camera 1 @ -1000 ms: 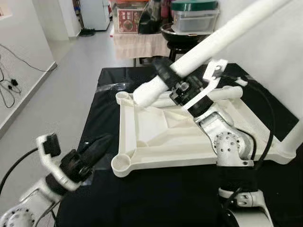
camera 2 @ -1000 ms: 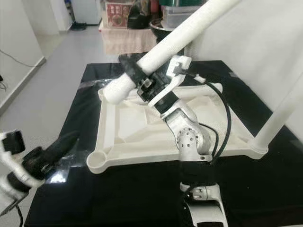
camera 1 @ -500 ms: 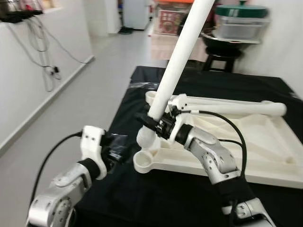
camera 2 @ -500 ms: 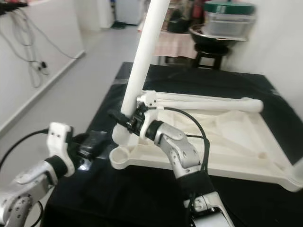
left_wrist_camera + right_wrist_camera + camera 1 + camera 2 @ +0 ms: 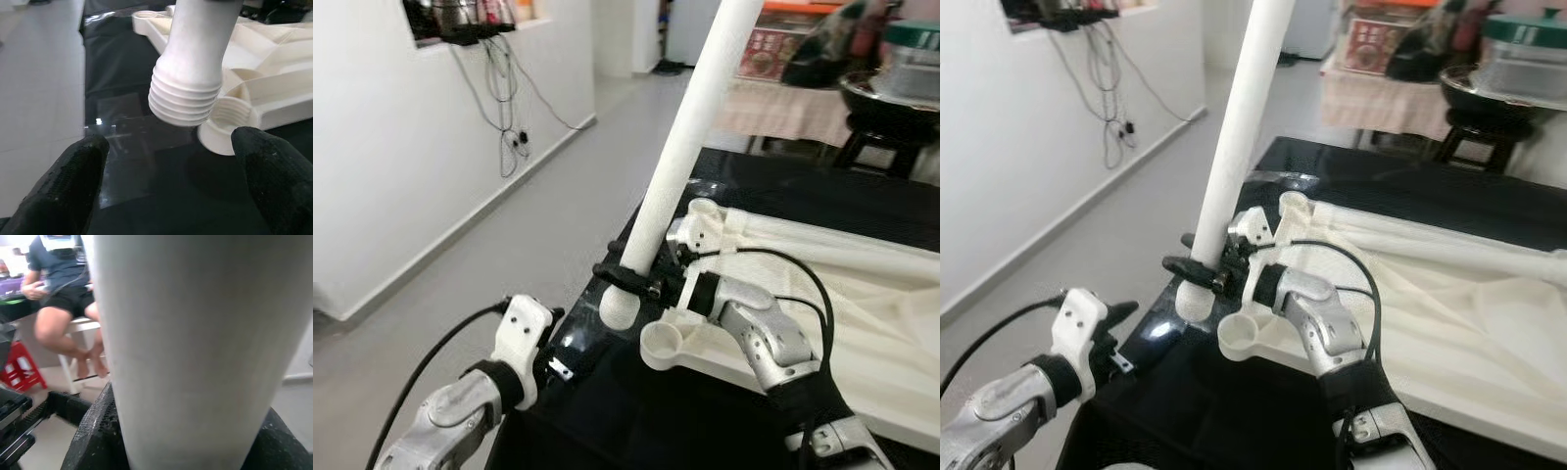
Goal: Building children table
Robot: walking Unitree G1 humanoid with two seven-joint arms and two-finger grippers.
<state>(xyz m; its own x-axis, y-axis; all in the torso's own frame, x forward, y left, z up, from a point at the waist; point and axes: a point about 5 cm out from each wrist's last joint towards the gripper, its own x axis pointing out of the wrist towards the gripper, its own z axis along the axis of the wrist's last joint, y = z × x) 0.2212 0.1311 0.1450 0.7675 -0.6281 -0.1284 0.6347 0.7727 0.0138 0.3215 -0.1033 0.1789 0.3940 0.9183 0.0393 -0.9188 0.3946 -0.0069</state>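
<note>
While the right end effector clamped the white table leg upright, its threaded end hung just beside the open corner socket of the upturned tabletop on the black desk, not yet screwed in. Near that socket, the left end effector gaped empty. Beyond the socket, the tabletop's far corners were cut off, so other legs could not be counted.
</note>
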